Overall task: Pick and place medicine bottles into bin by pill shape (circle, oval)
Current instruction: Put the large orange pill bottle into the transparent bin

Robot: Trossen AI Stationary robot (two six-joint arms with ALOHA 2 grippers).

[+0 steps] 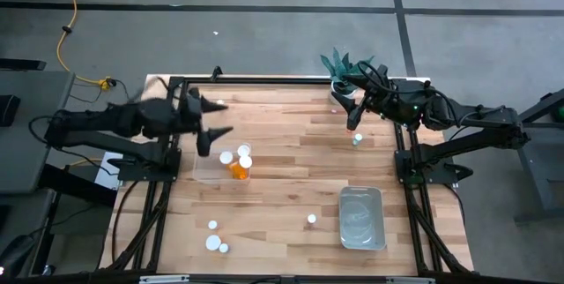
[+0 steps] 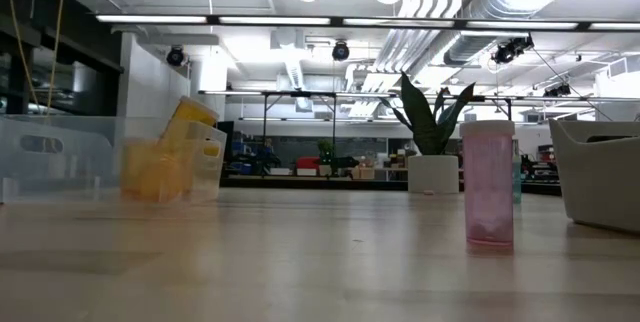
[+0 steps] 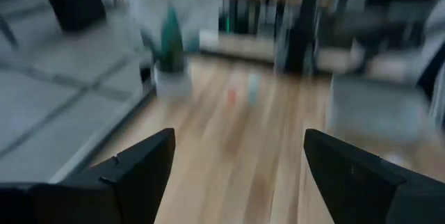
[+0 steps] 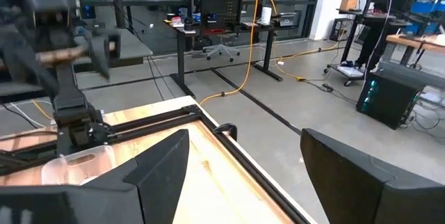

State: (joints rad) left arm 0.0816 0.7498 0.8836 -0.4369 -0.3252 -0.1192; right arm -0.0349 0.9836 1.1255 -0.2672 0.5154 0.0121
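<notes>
A clear bin [image 1: 204, 171] at the left holds orange medicine bottles [image 1: 240, 169] with white caps; in the low view they lean together inside it [image 2: 172, 154]. My left gripper [image 1: 222, 118] hangs open above the bin's far side, with nothing between its fingers [image 3: 139, 175]. One small bottle [image 1: 357, 140] stands upright on its base at the far right, teal in the low view [image 2: 487, 184]. Several bottles [image 1: 214, 242] stand near the front left, and one [image 1: 311, 220] near the middle front. My right gripper [image 1: 351, 115] waits open at the far right [image 4: 243, 175].
A grey bin [image 1: 361, 218] sits at the front right [image 2: 600, 177]. A potted plant [image 1: 345, 71] stands at the table's far edge beside the right arm. Bare wood [image 1: 291, 160] lies between the two bins.
</notes>
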